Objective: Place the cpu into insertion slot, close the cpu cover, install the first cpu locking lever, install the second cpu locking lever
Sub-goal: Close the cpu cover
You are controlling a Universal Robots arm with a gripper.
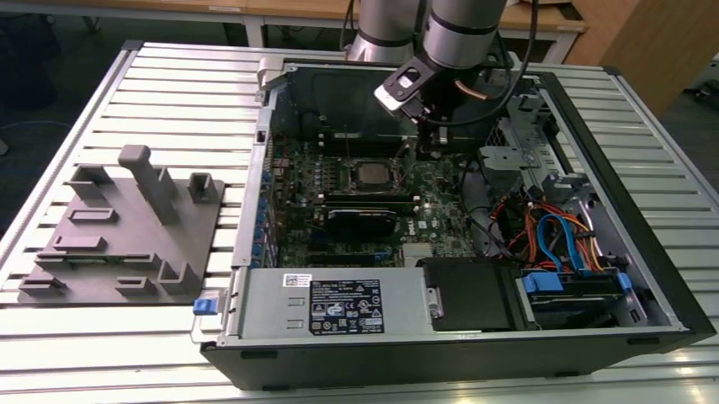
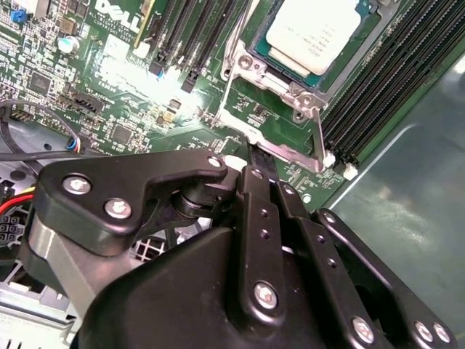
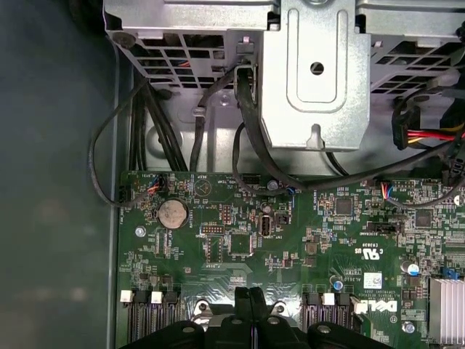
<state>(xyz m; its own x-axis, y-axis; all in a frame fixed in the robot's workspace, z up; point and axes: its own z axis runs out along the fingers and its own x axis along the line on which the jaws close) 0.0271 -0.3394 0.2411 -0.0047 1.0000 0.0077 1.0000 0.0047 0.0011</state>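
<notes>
One cpu (image 2: 312,33) lies flat in the single insertion slot (image 1: 347,175), its pale metal face up. Being square, it shows no long side, and its edges run in line with the walls of the one open computer case (image 1: 663,278). We see one cpu cover (image 2: 294,91) standing open beside the chip, with two thin metal rods (image 2: 321,134) along its sides. In the second wrist view the arm's one gripper (image 2: 256,154) hangs just beside a corner of that cover, its two black fingers (image 3: 243,302) pressed together with nothing seen between them. We cannot tell whether they touch the frame. The case stands on a slatted table (image 1: 101,101), with one grey fixture tray (image 1: 113,244) at the exterior view's left.
</notes>
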